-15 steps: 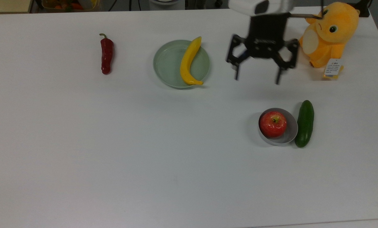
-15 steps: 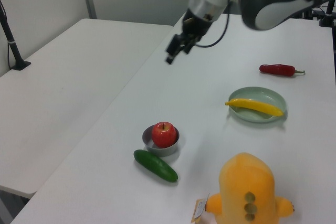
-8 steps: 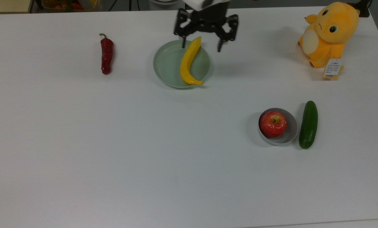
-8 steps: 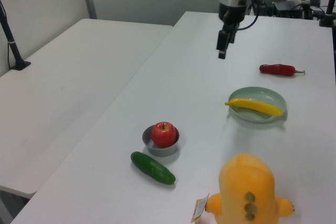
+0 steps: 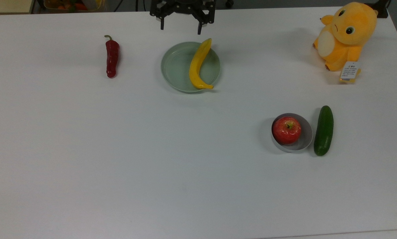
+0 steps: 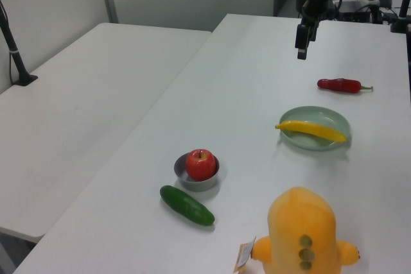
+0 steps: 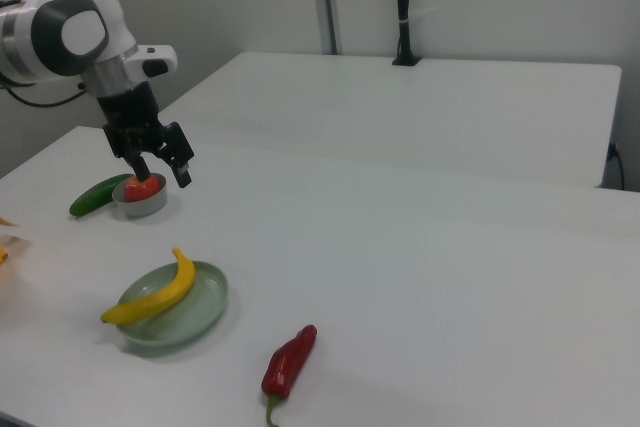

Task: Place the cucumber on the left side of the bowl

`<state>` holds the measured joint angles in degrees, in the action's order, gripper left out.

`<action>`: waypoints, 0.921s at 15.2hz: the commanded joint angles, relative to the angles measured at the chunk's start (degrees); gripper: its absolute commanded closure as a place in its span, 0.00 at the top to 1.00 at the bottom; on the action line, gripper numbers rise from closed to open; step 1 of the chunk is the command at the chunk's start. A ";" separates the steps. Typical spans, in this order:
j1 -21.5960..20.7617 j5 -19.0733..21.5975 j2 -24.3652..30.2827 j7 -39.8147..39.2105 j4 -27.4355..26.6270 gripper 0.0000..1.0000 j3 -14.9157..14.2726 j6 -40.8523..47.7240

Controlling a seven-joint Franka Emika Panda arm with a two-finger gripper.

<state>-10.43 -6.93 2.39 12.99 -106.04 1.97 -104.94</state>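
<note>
Cucumber (image 5: 323,130) lies flat on the white bench (image 5: 118,159), well apart from the end effector (image 5: 180,29) and just beside the bowl (image 5: 305,137), on the bowl's right in the top view. In the left view the cucumber (image 6: 187,205) sits below and slightly left of the bowl (image 6: 182,172), nearer the camera. In the right view it (image 7: 95,196) shows to the left of the bowl (image 7: 140,205), partly behind the bowl.

A red apple (image 5: 286,129) fills the bowl.

The end effector hangs above the bench's far edge in the top view, its two fingers spread apart and holding nothing. Just below it in the top view is a pale green dish (image 5: 176,68) with a banana (image 5: 198,64) lying across its right half, one tip reaching the rim closest to the end effector. To the end effector's lower left in the top view lies a dark red chilli pepper (image 5: 112,58). Far to its right in the top view an orange plush toy (image 5: 346,35) sits near the bench corner, with a paper tag at its foot.

In the left view the end effector (image 6: 301,44) points downward above the bench, higher in the picture than the pepper (image 6: 341,85) and the dish (image 6: 334,136).
</note>
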 commanded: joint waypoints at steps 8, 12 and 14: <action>3.13 8.25 -2.74 -2.01 -1.10 1.00 -0.21 -4.48; 2.95 8.25 -3.10 -2.18 -1.10 1.00 -0.21 -4.57; 3.04 8.25 -3.18 -2.27 -1.10 1.00 -0.21 -4.57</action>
<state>-7.61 0.03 -1.53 11.80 -106.23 1.61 -108.35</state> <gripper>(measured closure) 0.000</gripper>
